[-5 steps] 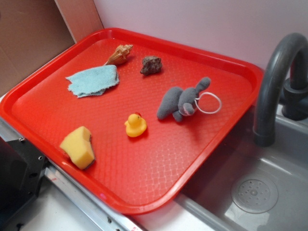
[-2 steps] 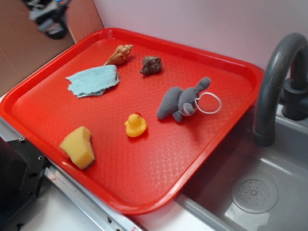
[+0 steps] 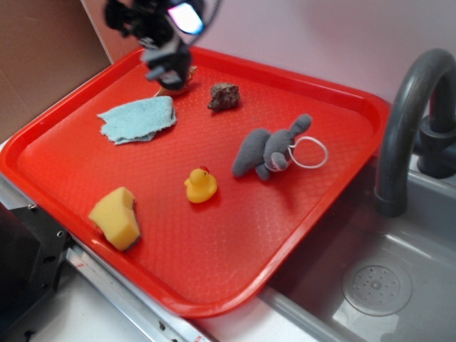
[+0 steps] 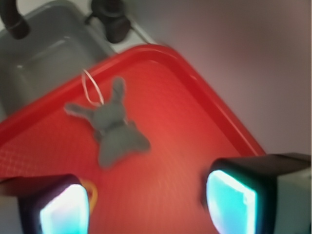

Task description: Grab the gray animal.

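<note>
The gray animal (image 3: 269, 152) lies flat on the red tray (image 3: 335, 178), right of centre, its white string loop (image 3: 311, 152) pointing toward the sink. In the wrist view the gray animal (image 4: 110, 126) lies ahead of the fingers, limbs spread, on the tray (image 4: 185, 126). My gripper (image 3: 167, 73), blurred by motion, hovers above the tray's far left part, well left of the toy. Seen from the wrist camera, the gripper (image 4: 146, 207) is open, with only bare tray between its fingers.
A yellow duck (image 3: 201, 185), a yellow sponge (image 3: 117, 217), a blue cloth (image 3: 138, 119), a gray-brown rock (image 3: 224, 96) and a partly hidden seashell (image 3: 182, 84) share the tray. To the right is a gray sink (image 3: 377, 285) with a dark faucet (image 3: 410, 114).
The gripper came into view at the top left and has moved right and down over the tray's far edge. The toys have not moved.
</note>
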